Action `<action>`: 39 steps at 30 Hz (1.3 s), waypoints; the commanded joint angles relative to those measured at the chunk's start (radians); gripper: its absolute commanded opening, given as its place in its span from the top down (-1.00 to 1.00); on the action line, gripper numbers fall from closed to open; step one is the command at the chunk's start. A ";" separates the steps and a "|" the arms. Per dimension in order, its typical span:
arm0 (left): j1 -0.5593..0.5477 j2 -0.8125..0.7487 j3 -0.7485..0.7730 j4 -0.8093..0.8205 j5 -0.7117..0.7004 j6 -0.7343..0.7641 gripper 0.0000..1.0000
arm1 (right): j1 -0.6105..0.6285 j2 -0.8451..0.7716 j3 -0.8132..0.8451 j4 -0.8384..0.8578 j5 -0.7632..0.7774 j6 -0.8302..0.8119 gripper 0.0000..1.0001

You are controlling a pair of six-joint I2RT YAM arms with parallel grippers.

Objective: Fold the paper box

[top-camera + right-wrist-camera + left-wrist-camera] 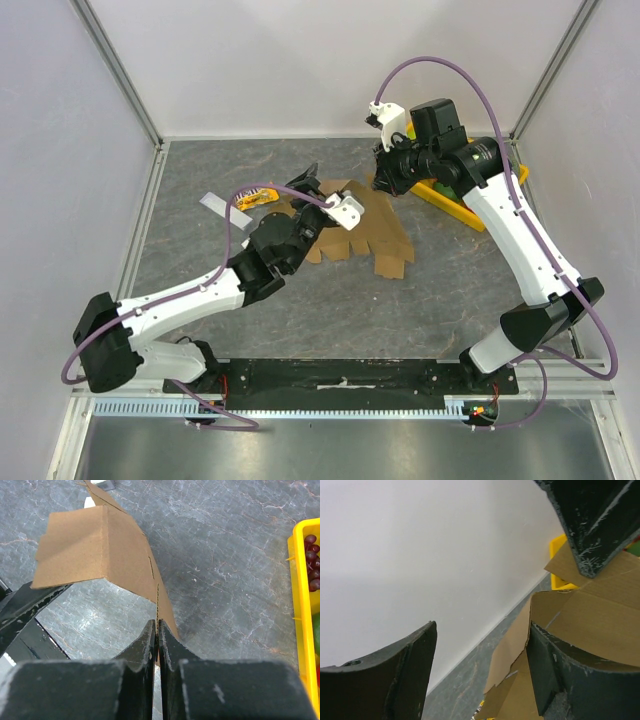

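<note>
The paper box (pixel 365 230) is a flat brown creased cardboard sheet with flaps, held up over mid-table by its far edge. My right gripper (pixel 384 184) is shut on that far right edge; in the right wrist view the jaws (pixel 158 624) pinch the thin cardboard edge, and a flap (pixel 100 545) stands folded up beyond. My left gripper (pixel 308 186) is open at the sheet's far left side. In the left wrist view its gripper (pixel 482 626) gapes wide, with the cardboard (pixel 590 620) resting against its right finger (pixel 570 680).
A yellow plastic tray (pixel 450 198) of fruit sits at the back right behind the right gripper, and its rim shows in the right wrist view (pixel 300 605). A yellow snack packet (pixel 255 200) and a grey strip (pixel 214 203) lie left of the sheet. White walls enclose the table.
</note>
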 commanded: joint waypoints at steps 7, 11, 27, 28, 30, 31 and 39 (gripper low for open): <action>0.070 -0.071 0.061 -0.233 0.297 -0.201 -0.40 | -0.002 -0.031 0.005 0.008 -0.032 0.002 0.80; 0.101 -0.068 0.079 -0.267 0.351 -0.236 -0.38 | -0.002 -0.039 -0.004 0.013 -0.030 0.001 0.80; 0.193 -0.015 0.196 -0.448 0.620 -0.320 0.04 | -0.003 -0.054 -0.029 0.022 -0.023 -0.010 0.78; 0.195 -0.008 0.203 -0.465 0.636 -0.319 0.04 | -0.002 -0.054 -0.029 0.024 -0.021 -0.010 0.78; 0.201 -0.001 0.214 -0.489 0.646 -0.322 0.04 | -0.002 -0.054 -0.029 0.027 -0.021 -0.009 0.78; 0.204 0.004 0.223 -0.498 0.644 -0.320 0.04 | -0.002 -0.054 -0.027 0.028 -0.020 -0.007 0.78; 0.218 0.050 0.263 -0.554 0.683 -0.323 0.19 | -0.002 -0.056 -0.024 0.037 -0.027 -0.003 0.77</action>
